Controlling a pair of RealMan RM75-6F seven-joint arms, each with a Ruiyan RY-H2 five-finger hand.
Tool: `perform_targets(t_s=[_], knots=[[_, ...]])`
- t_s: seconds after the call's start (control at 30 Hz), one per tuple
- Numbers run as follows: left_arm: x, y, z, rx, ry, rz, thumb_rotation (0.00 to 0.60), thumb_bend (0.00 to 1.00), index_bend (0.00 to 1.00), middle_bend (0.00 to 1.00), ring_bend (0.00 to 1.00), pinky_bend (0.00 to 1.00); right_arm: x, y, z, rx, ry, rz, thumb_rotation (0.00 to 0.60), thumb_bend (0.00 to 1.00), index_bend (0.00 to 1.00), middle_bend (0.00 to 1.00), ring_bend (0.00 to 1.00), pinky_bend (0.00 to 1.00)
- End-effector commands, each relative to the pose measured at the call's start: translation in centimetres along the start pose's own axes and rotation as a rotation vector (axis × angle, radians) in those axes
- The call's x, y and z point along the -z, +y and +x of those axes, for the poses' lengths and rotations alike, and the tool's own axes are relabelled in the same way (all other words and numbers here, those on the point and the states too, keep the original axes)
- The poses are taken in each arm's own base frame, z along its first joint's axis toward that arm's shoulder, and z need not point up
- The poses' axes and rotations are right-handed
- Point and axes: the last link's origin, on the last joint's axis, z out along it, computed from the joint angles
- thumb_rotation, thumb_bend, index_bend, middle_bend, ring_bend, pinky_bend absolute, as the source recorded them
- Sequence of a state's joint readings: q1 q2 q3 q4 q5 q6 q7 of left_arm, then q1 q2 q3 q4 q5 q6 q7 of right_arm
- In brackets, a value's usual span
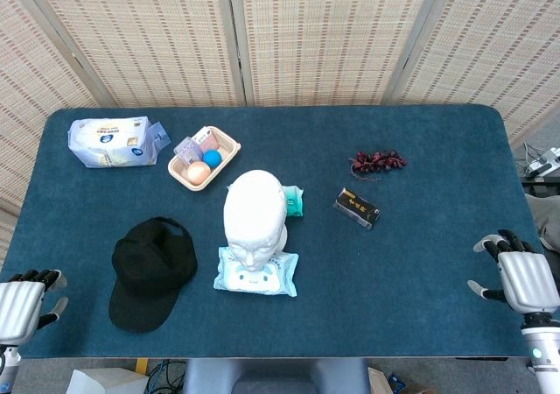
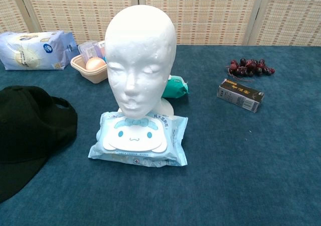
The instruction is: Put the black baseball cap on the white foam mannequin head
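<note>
Moving above the table at the lower left corner of the head view, the left hand [image 1: 22, 304] holds nothing, fingers loosely apart; the right hand [image 1: 521, 280] at the lower right edge is likewise empty with fingers spread. Neither shows in the chest view. Black fabric baseball cap [image 1: 151, 272] lies flat on the blue table cloth [image 1: 420, 271], lower left of centre, nearest the left hand and untouched. White foam mannequin head [image 1: 254, 215] stands upright mid-frame, just right of the cap, bare on top. Judgement: task not started; reach, grasp, lift and placement all remain. A pale blue cartoon-print wipes pack [image 2: 139, 138] lies against the front of the head's base, and a teal packet [image 2: 176, 87] sits behind it; neither blocks the crown. Further off: beige tray of small items [image 1: 204, 157] and blue-white tissue pack [image 1: 111, 141] upper left, dark red grape bunch [image 1: 377, 161] and small black box [image 1: 356, 207] right of centre.
</note>
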State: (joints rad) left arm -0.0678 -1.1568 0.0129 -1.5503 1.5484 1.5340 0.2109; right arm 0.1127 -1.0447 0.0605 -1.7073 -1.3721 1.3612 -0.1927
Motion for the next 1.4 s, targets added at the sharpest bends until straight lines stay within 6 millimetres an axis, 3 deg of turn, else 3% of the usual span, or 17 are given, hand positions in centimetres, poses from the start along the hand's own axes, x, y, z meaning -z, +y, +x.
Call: perform_targets(t_s=[0.03, 0.27, 0.43, 0.83, 1.4], knots=[[0.7, 0.3, 0.1, 0.027, -0.042, -0.036, 0.6, 0.3, 0.52, 0.56, 0.49, 0.56, 0.1, -0.1, 0.0, 0.002, 0.001, 0.0, 0.6, 0.05, 0.39, 0.32, 0.17, 0.28], [1.5, 0.9, 0.1, 0.075, -0.108, -0.107, 0.6, 0.7, 0.5, 0.56, 0.49, 0.57, 0.3, -0.3, -0.1, 0.005, 0.006, 0.004, 0.6, 0.05, 0.39, 0.32, 0.17, 0.28], [2.1, 1.6, 0.3, 0.247, -0.216, -0.179, 0.6, 0.94, 0.49, 0.56, 0.49, 0.57, 0.1, -0.2, -0.2, 0.013, -0.002, 0.0, 0.6, 0.05, 0.39, 0.32, 0.17, 0.28], [1.3, 3.8, 0.3, 0.335, -0.308, -0.311, 0.6, 0.95, 0.49, 0.54, 0.49, 0.57, 0.4, -0.1, 0.1, -0.005, 0.014, -0.005, 0.6, 0.05, 0.39, 0.32, 0.17, 0.28], [-0.6, 6.8, -1.5, 0.346, -0.339, -0.37, 0.6, 0.97, 0.48, 0.54, 0.49, 0.57, 0.5, 0.1, 0.6, -0.03, 0.032, -0.006, 0.6, 0.05, 0.39, 0.32, 0.17, 0.28]])
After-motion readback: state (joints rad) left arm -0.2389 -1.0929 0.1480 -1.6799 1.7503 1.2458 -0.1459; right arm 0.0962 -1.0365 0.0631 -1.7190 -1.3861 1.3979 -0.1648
